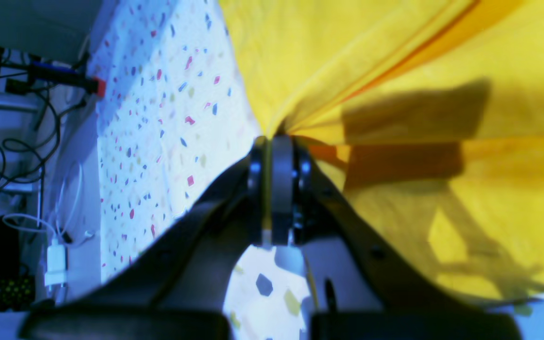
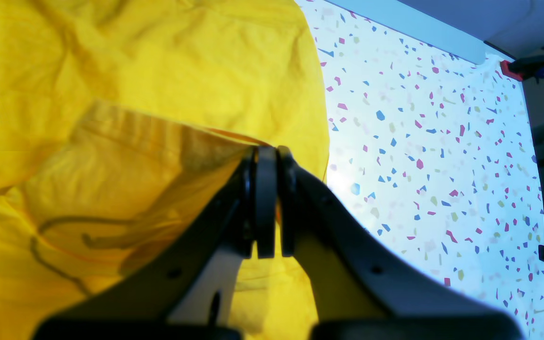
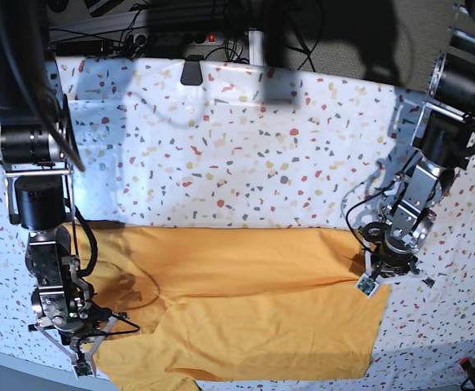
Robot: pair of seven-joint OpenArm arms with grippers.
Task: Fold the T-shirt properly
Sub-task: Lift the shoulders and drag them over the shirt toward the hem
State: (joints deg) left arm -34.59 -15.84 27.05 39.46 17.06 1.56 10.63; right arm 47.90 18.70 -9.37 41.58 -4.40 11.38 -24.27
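T-shirt [image 3: 245,314] is lying with its long axis across the terrazzo-patterned table [image 3: 245,155], stretching between both pincers. Left gripper [image 1: 272,141] is pinching one edge, and right gripper [image 2: 267,153] is clamping a hemmed edge at the other end.

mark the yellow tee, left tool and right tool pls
mustard-yellow cotton T-shirt [image 3: 245,326]: base view, flat middle of the cloth.
left tool [image 1: 272,141]: left wrist view, shut tips pinching the cloth edge.
right tool [image 2: 268,152]: right wrist view, shut tips on a fold.

At frame centre we saw the left end effector [image 1: 272,141] pinched tight on a gathered edge of the yellow T-shirt [image 1: 395,71], which fanned across the upper right. The speckled table [image 1: 158,118] filled the left-centre, with tangled cables [image 1: 26,156] at far left.
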